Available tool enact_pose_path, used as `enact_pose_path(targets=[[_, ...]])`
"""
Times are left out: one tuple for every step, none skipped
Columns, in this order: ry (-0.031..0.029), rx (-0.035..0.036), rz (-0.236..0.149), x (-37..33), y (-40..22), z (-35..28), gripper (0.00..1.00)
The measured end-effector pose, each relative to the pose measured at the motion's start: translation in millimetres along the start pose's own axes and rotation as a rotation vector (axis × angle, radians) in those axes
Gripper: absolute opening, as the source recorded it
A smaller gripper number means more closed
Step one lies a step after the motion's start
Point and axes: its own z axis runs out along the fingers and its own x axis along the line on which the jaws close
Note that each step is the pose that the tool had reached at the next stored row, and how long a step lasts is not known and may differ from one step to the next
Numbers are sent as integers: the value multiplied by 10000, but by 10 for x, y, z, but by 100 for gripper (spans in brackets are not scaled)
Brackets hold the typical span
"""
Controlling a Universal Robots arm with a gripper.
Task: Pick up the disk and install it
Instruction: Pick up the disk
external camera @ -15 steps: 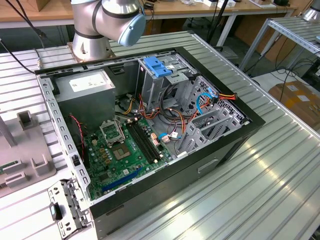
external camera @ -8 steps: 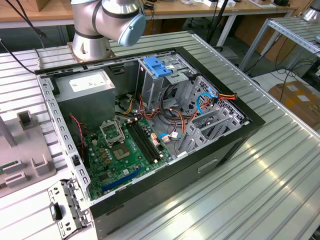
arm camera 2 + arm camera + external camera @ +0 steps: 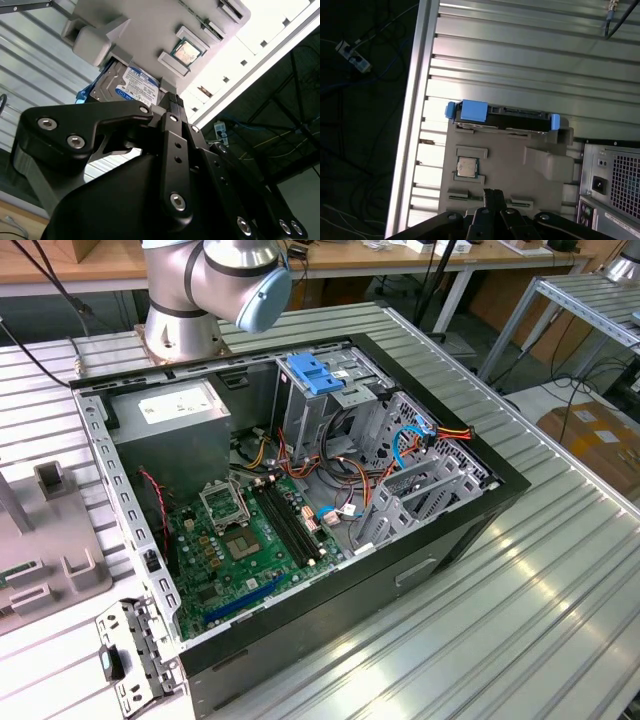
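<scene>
Black metal forms your end effector, and in both wrist views its fingers are clenched together on nothing. Just past the fingertips lies a grey fixture plate with a processor chip seated in one pocket. At the plate's far edge, apart from the end effector, the disk stands on edge in a slot, blue carrier frame at both ends. In the second wrist view its white label with a blue band shows. Ribbed aluminium desk stretches beyond. In the exterior view the open computer case lies mid-desk, the fixture plate at its eight o'clock. Inside it are the motherboard at seven o'clock, the power-supply box at ten, and the light-blue bracket at twelve.
</scene>
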Motion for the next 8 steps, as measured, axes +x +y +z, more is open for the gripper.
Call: enact_pose_path(targets=[[1,0,-22,0,0,0,11],[2,-1,-36,0,0,0,11],[3,-2,-57,0,0,0,11],[3,-2,-75,0,0,0,11],[5,-2,-98,0,0,0,11],[6,-3,-131,0,0,0,11],[7,-4,-164,0,0,0,11],[10,-5,-204,0,0,0,11]])
